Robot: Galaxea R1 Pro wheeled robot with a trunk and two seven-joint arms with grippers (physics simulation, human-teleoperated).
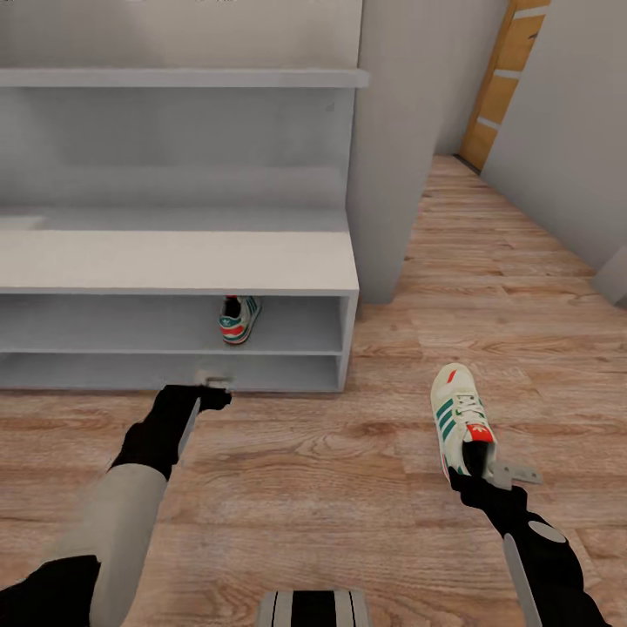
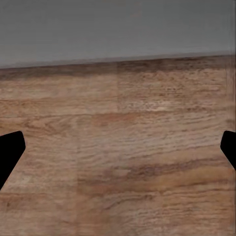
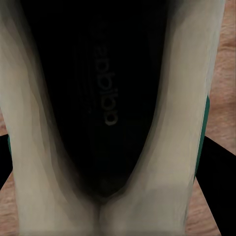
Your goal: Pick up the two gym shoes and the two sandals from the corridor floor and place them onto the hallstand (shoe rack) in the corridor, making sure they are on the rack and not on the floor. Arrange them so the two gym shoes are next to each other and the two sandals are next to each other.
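Note:
One cream gym shoe [image 1: 238, 318] with green stripes stands on the upper shoe shelf of the light-grey hallstand [image 1: 174, 261]. The other gym shoe [image 1: 460, 416] is held above the wood corridor floor [image 1: 331, 488] to the rack's right, toe pointing away from me. My right gripper [image 1: 484, 470] is at its heel, closed, with its fingers holding the shoe. The right wrist view looks straight into that gym shoe [image 3: 108, 108] and its dark insole. My left gripper [image 1: 212, 389] hovers open and empty over the floor [image 2: 118, 162] in front of the rack's base. The sandals are out of view.
A grey wall pillar [image 1: 392, 148] stands just right of the rack. The corridor runs on to an orange wooden door [image 1: 505, 78] at the back right. Stepped wall shelves [image 1: 183, 78] hang above the rack top. My base [image 1: 313, 608] shows at the bottom edge.

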